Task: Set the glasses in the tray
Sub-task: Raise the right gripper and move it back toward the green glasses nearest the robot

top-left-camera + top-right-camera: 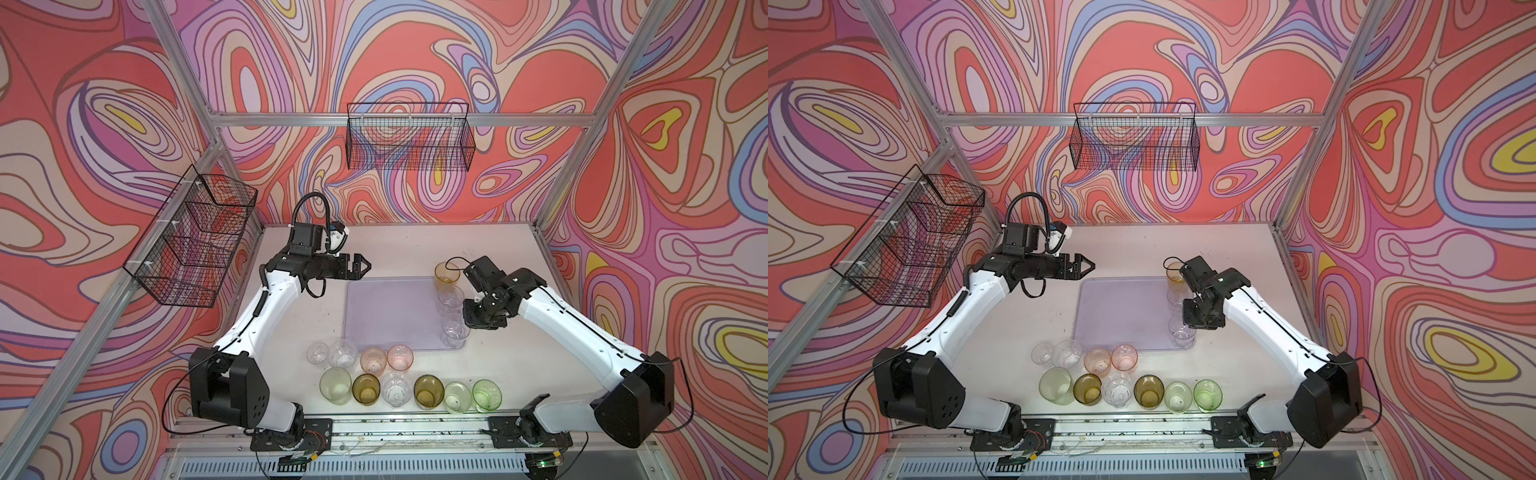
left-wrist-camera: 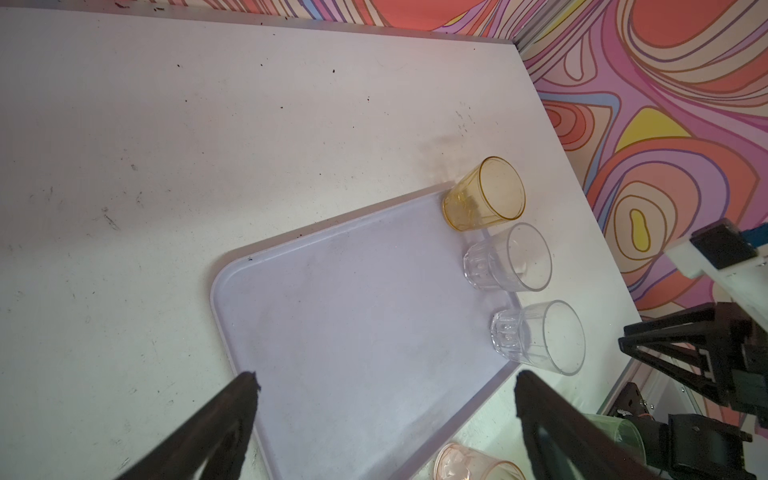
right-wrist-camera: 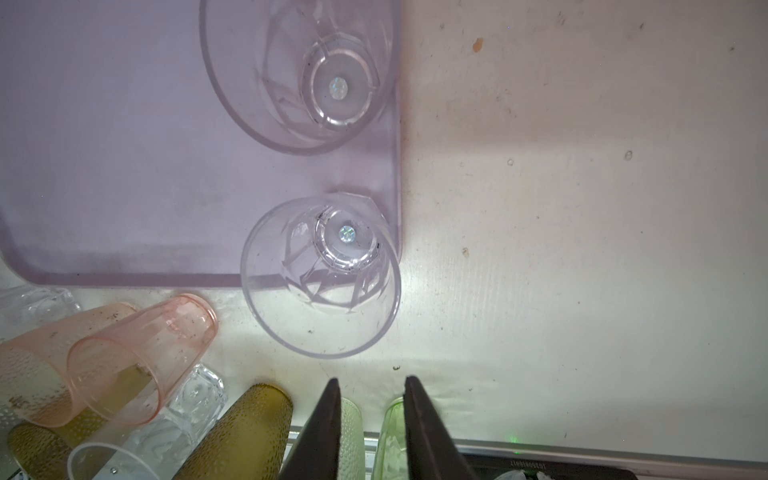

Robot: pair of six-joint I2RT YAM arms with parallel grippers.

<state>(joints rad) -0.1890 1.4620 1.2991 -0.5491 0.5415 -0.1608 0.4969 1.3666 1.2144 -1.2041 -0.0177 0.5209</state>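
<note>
The lavender tray [image 1: 386,316] lies mid-table. Along its right edge stand an amber glass [image 1: 447,272] and two clear glasses [image 1: 449,297] [image 1: 454,334]. My right gripper [image 3: 371,381] hangs just right of that row, pointing down. Its jaws are a narrow gap apart with nothing between them. In the right wrist view the nearer clear glass [image 3: 324,274] sits in the tray's corner [image 3: 390,232]. My left gripper [image 2: 384,380] hovers wide open and holds nothing, above the tray's far left corner [image 1: 353,282]. Several more glasses stand in two rows in front of the tray, among them a pink one [image 1: 400,356] and an olive one [image 1: 426,390].
One black wire basket [image 1: 409,137] hangs on the back wall. Another black wire basket [image 1: 195,237] hangs on the left wall. The front row of glasses, ending in a green glass [image 1: 487,395], stands close to the metal rail [image 1: 407,428] at the table's front edge.
</note>
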